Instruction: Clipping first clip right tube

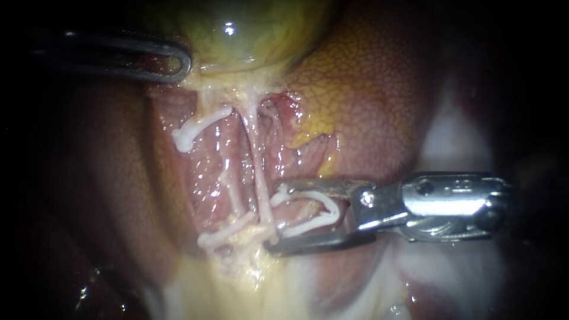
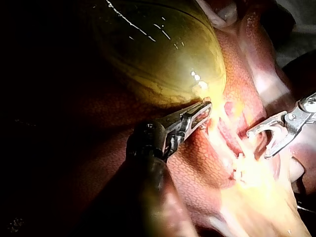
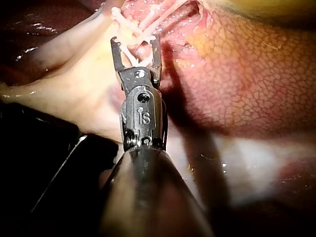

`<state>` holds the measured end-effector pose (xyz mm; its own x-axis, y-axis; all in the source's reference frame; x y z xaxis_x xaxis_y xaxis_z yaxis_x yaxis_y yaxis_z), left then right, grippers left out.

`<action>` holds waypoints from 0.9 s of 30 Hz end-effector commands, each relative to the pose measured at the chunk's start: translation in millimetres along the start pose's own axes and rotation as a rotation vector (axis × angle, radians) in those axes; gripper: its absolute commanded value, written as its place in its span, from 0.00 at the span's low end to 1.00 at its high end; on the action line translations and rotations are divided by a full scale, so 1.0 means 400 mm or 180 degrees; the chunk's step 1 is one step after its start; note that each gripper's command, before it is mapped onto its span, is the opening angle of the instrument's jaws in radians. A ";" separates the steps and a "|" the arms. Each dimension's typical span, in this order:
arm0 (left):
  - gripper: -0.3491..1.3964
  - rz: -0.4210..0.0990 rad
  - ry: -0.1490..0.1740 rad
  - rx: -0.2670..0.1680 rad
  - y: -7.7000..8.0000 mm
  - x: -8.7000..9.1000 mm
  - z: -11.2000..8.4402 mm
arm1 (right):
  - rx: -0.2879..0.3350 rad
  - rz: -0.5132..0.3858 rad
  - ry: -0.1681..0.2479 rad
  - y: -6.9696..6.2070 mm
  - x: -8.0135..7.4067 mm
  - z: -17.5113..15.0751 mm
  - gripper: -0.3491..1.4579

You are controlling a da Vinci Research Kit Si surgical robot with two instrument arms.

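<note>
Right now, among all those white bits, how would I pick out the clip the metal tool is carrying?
Start at the yellow-green gallbladder and follow the pale tubes down to my right instrument, coming in from the right. The clip is the white V held between its jaws; the other white clips sit on tissue, away from any instrument.
</note>
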<state>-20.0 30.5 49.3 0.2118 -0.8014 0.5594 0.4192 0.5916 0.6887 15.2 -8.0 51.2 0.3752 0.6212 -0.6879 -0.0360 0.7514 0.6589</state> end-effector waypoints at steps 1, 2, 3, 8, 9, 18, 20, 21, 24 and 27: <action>0.00 0.0000 0.0000 0.0001 0.0000 0.0000 0.0000 | -0.0001 -0.0002 0.0001 0.0004 -0.0006 0.0004 0.47; 0.00 0.0000 0.0000 0.0001 0.0000 0.0000 0.0000 | -0.0001 -0.0005 0.0001 0.0009 -0.0010 0.0004 0.47; 0.00 0.0000 0.0000 0.0002 0.0000 0.0000 -0.0001 | -0.0002 -0.0008 0.0000 0.0016 -0.0016 0.0005 0.47; 0.00 0.0000 0.0000 0.0002 0.0000 0.0000 -0.0001 | -0.0009 -0.0030 -0.0002 0.0050 -0.0048 0.0015 0.47; 0.00 0.0000 0.0000 0.0002 0.0000 0.0000 -0.0001 | -0.0011 -0.0035 -0.0002 0.0056 -0.0055 0.0019 0.47; 0.00 0.0001 -0.0002 -0.0008 0.0001 0.0001 0.0000 | 0.0142 0.0132 0.0129 0.0110 -0.0086 0.0039 0.47; 0.00 0.0001 -0.0003 -0.0008 0.0001 0.0001 0.0000 | 0.0225 0.0179 0.0187 0.0117 -0.0084 0.0045 0.47; 0.00 0.0001 -0.0003 -0.0008 0.0001 0.0002 0.0000 | 0.0283 0.0222 0.0228 0.0121 -0.0081 0.0051 0.47; 0.00 0.0001 -0.0003 -0.0008 0.0001 0.0002 0.0000 | 0.0431 0.0299 0.0333 0.0131 -0.0073 0.0073 0.47; 0.00 0.0002 -0.0003 -0.0008 0.0001 0.0002 0.0000 | 0.0572 0.0322 0.0395 0.0140 -0.0062 0.0101 0.47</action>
<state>-20.0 30.4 49.3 0.2113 -0.8010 0.5601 0.4212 0.5917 0.6874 18.1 -6.1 58.0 0.2525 0.7265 -0.6391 0.1130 0.6339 0.7652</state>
